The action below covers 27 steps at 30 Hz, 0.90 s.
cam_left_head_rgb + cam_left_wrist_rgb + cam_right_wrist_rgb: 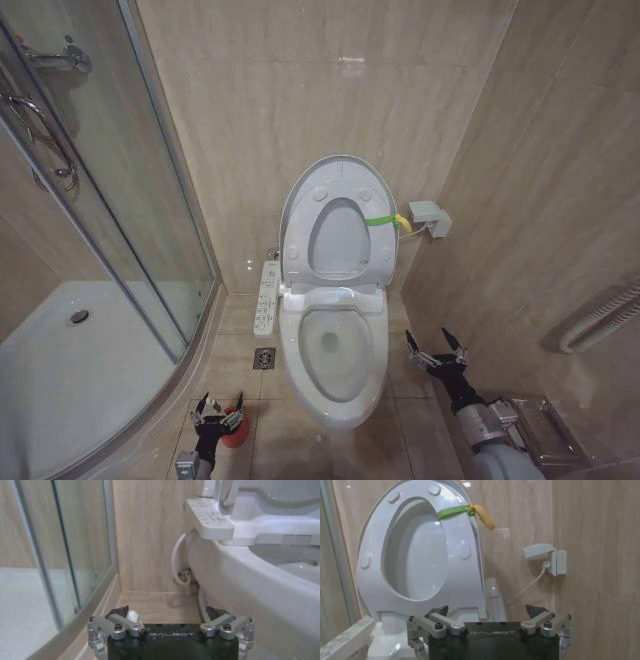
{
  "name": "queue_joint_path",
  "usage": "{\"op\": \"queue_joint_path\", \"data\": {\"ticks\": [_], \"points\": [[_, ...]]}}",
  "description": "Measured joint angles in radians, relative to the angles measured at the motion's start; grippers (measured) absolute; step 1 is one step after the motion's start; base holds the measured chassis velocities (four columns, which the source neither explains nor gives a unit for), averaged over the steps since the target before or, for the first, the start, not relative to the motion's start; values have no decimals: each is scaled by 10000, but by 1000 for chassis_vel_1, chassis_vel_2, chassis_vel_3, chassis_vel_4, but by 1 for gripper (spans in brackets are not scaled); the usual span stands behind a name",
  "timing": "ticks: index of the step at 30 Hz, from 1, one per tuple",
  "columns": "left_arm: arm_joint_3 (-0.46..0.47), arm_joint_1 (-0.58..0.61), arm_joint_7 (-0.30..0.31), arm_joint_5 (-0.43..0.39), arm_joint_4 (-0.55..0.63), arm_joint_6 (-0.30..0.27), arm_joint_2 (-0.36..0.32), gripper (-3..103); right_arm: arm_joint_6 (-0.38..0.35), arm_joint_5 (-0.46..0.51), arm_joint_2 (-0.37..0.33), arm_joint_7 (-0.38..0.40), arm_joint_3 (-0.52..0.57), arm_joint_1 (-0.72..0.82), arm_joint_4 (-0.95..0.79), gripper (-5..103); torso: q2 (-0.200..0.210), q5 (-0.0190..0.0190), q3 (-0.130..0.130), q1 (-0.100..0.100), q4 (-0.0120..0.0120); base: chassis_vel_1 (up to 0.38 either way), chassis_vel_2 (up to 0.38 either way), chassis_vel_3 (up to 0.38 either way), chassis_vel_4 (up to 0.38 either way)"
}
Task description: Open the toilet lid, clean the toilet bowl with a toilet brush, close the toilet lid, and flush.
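The toilet lid (338, 238) stands upright against the wall with the ring seat (300, 225) raised in front of it; a green-yellow strap (454, 511) wraps their edge. Below, the toilet bowl (335, 350) is uncovered, its button panel (268, 295) on one side. On the floor left of the bowl, my left gripper (221, 402) hangs open over the red holder (236, 430). The toilet brush's white handle tip (132, 615) sits just inside one finger; its head is hidden. My right gripper (435, 345) is open beside the bowl's right side, facing the raised lid (420, 555).
A curved glass shower enclosure (110, 200) borders the left. A floor drain (264, 357) lies left of the bowl and a white hose (176, 562) loops behind it. A small box (430, 218) is on the right wall, with a metal rack (545, 425) lower right.
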State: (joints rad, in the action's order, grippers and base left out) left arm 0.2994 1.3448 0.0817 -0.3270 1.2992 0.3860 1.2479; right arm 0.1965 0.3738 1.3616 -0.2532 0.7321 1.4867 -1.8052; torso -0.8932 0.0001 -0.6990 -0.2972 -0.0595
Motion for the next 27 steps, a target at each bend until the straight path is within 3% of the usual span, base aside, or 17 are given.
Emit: {"op": "queue_joint_path", "data": {"ticks": [14,19,27], "points": [[812,959,304,917,1999,-130,-274,100,0,0,0,0,0,0,0,100,0,-1,-1,0,-1,0,0,0,0],[1138,1182,644,1268,2448,214,-502,100,0,0,0,0,0,0,0,100,0,-3,-1,0,0,0,0,0,0],[1503,1914,745,543,4871,-635,-794,100,0,0,0,0,0,0,0,100,0,-1,-1,0,-1,0,0,0,0]]}}
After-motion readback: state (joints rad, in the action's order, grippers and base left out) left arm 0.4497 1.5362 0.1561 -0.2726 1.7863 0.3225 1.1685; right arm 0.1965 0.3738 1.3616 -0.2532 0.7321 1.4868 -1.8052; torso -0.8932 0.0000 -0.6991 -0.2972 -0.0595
